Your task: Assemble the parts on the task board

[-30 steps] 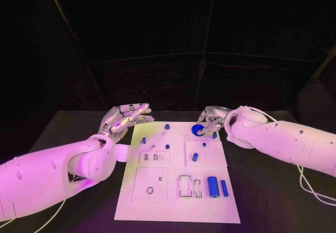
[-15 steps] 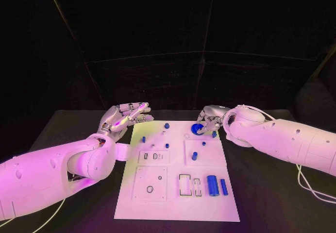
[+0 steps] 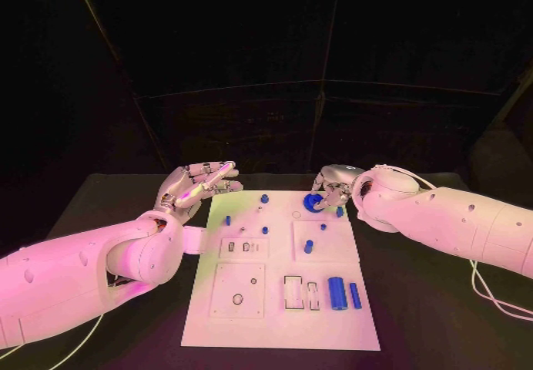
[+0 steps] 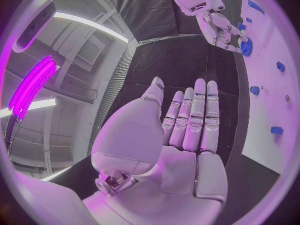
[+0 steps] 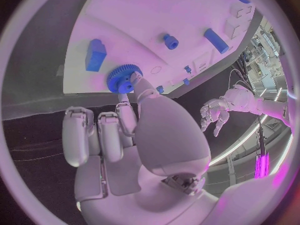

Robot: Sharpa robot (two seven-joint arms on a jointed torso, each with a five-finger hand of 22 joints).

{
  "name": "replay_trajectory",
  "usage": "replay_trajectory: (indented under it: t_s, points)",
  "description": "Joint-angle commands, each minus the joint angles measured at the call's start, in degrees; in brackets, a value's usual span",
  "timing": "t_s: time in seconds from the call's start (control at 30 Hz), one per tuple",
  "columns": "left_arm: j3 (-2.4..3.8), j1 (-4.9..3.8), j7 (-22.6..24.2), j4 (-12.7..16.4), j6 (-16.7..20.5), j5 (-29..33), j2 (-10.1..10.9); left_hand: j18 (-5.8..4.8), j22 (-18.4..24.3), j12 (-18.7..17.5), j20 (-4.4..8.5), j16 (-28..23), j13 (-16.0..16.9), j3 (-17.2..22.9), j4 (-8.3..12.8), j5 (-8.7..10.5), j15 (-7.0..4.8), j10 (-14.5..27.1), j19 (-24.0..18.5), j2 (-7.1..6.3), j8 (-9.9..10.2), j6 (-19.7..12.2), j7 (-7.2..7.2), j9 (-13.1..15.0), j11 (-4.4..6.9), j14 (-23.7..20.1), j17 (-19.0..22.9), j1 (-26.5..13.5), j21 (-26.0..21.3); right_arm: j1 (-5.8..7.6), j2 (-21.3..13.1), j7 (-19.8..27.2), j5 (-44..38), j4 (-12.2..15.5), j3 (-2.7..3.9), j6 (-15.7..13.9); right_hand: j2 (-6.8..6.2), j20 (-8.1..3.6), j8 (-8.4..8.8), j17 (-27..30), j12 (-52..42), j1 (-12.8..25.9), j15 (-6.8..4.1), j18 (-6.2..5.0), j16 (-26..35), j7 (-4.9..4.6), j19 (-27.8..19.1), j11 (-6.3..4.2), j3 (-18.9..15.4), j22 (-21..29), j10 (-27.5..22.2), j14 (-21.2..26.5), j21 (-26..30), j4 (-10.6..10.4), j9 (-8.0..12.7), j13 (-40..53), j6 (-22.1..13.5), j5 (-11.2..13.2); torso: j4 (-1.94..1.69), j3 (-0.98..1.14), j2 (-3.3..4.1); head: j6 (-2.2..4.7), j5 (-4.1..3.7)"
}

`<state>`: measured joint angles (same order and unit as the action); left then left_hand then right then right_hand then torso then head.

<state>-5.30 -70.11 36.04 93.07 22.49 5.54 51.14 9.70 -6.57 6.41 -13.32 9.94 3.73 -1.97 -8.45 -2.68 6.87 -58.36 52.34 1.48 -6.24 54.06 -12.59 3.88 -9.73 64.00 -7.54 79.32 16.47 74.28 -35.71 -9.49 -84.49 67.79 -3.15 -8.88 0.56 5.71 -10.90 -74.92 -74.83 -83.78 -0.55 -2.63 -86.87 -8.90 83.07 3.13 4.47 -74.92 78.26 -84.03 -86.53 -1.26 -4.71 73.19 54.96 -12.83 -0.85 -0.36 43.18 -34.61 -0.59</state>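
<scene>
The black desk [image 3: 100, 200] carries the white task board [image 3: 278, 308]. The left hand [image 3: 200, 185] hovers beside the board's far left corner, fingers apart, holding nothing. The right hand [image 3: 330, 187] pinches a blue gear [image 3: 313, 203] at the board's far edge.

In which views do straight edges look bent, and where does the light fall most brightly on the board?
Head view: the task board keeps straight edges; its far left corner glows yellowish beside the left hand, the background is dark. Right wrist view: the board edge curves strongly near the blue gear at the right hand. Left wrist view: the edge bends too.
</scene>
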Motion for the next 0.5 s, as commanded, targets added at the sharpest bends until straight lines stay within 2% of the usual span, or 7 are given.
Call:
replay_trajectory:
  t_s: [0.03,0.3,0.5]
  points:
    - [0.05,-0.08,0.2,0.0,-0.6,-0.4,0.0,0.87,0.1,-0.3,-0.06,-0.3,0.0,0.0,0.5,-0.33,0.05,-0.1,0.5,0.47,0.3,0.4,0.18,0.0,0.10,0.2,-0.1,0.3,-0.2,-0.15,-0.2,0.0,-1.9,0.8,-0.13,-3.8,1.04,-0.10,-0.33,-7.8,-0.5,0.0,-0.44,0.66,-0.3,1.13,0.6,-0.28,1.2,-6.3,0.7,-4.5,-0.3,0.1,-0.2,0.5,2.9,-1.1,0.00,0.01,-0.01,-0.02,0.06]
    - [0.05,-0.08,0.2,0.1,-0.5,-0.4,0.0,0.87,0.1,-0.3,-0.04,-0.4,0.0,0.0,0.6,-0.34,0.04,-0.1,0.5,0.54,0.4,0.4,0.16,-0.1,0.10,0.3,-0.1,0.4,-0.2,-0.14,-0.6,-0.4,-2.8,4.8,-0.10,-8.7,0.52,-0.43,0.33,-7.9,-0.6,2.6,-0.73,0.78,-0.3,1.46,1.0,-0.54,3.2,-6.9,1.1,-4.5,-0.5,-0.5,0.1,0.8,3.9,0.0,0.02,-0.03,-0.06,0.12,0.24]
    - [0.05,-0.08,0.2,0.1,-0.6,-0.4,0.0,0.87,0.1,-0.3,-0.04,-0.4,0.0,0.0,0.6,-0.34,0.04,-0.1,0.5,0.54,0.4,0.4,0.16,-0.1,0.10,0.3,-0.1,0.4,-0.2,-0.11,1.1,-2.2,-5.0,7.2,-0.05,-10.4,0.18,-0.47,0.57,-8.0,-0.6,3.0,-0.75,0.88,-0.3,1.47,1.3,-0.56,3.8,-7.3,1.2,-4.5,-0.7,-0.5,0.3,0.9,4.0,0.1,-0.06,-0.03,0.00,0.20,0.42]
